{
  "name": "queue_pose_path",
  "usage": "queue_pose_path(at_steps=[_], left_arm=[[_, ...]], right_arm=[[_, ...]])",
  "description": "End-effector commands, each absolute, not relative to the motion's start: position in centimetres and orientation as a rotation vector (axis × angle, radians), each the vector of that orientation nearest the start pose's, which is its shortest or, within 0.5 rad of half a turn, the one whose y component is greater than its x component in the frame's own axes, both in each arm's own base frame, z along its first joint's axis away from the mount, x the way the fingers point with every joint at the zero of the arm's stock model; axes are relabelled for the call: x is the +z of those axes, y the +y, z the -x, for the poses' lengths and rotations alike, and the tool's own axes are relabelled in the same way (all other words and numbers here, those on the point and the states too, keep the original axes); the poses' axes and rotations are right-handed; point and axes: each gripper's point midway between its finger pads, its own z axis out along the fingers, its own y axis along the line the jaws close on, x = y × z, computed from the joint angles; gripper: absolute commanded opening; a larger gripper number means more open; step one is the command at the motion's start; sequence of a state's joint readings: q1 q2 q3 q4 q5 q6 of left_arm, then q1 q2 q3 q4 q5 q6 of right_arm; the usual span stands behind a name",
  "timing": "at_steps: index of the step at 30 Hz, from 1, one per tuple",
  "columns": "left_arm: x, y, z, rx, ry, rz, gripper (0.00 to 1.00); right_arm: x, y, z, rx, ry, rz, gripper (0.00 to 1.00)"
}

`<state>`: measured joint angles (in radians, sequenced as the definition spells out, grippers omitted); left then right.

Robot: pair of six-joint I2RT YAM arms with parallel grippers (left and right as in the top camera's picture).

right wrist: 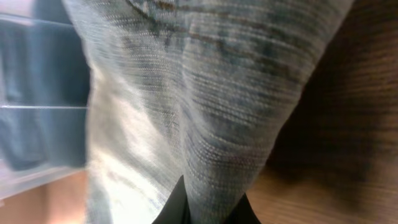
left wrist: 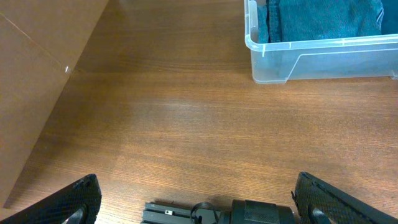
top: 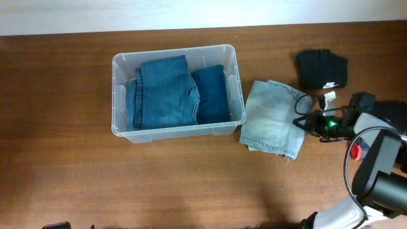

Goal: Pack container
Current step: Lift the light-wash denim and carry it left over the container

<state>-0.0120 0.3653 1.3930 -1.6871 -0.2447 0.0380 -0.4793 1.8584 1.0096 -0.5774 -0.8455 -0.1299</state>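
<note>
The right fingers (top: 301, 121) are clamped together on the right-hand edge of the folded light denim garment (top: 270, 117). It lies on the bench (top: 63, 165) just right of the container (top: 178, 131). The container sits left of centre and holds folded darker jeans (top: 162, 92). I'd worry the pinch has only a top layer, so the fold could fall open on the lift, or trailing cloth could snag the container's right rim. The right wrist view shows weave bunched at the pinch, which overhead cannot. Only the left wrist view shows the left fingers (left wrist: 71, 202), spread wide over bare bench.
</note>
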Motion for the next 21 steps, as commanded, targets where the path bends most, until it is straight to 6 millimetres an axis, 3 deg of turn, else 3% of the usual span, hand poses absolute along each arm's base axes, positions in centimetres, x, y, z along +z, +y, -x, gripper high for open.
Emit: queue_pose_path(at_steps=[1,10,15,18,21], left_arm=[[30.1,4.4,-3.9,0.304,2.220,0.081,0.99],[30.1,4.4,-3.9,0.304,2.220,0.081,0.99],[30.1,4.4,-3.9,0.304,2.220,0.081,0.99],[30.1,4.4,-3.9,0.304,2.220,0.081,0.99],[30.1,4.4,-3.9,0.304,2.220,0.081,0.99]], right_arm=[[7.2,-4.5,-37.0,1.162,2.394,-0.364,0.04],[15.8,-6.1,-39.4,1.243,2.254,-0.322,0.04],[23.0,-6.4,-40.7,1.240,2.176,-0.236,0.04],[27.5,-5.4,-40.9,1.218,2.153,-0.162,0.04],[31.0,-3.0,-41.1,1.209,2.141,-0.053,0.04]])
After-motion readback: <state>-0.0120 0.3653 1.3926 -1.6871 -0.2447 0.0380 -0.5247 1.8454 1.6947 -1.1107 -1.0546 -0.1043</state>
